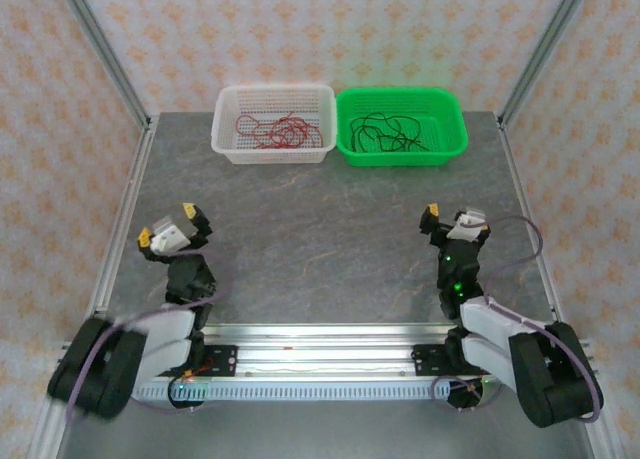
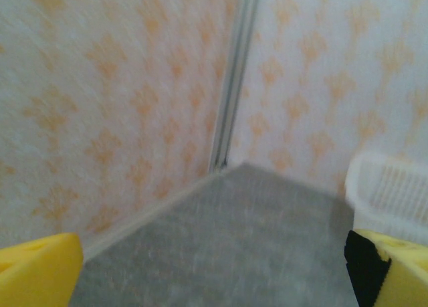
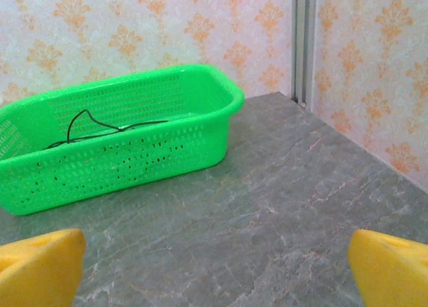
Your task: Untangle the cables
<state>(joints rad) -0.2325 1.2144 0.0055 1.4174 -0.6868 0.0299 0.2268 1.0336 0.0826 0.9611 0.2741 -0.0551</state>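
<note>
Beside the green basket (image 1: 400, 157), the white basket (image 1: 272, 155) holds red cables (image 1: 278, 131).

No readable text or labels appear anywhere.

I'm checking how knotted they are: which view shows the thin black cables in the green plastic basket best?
Top external: it looks down into the green plastic basket, so the whole tangle of thin black cables is spread out. The right wrist view catches just one loop above the near rim.
</note>
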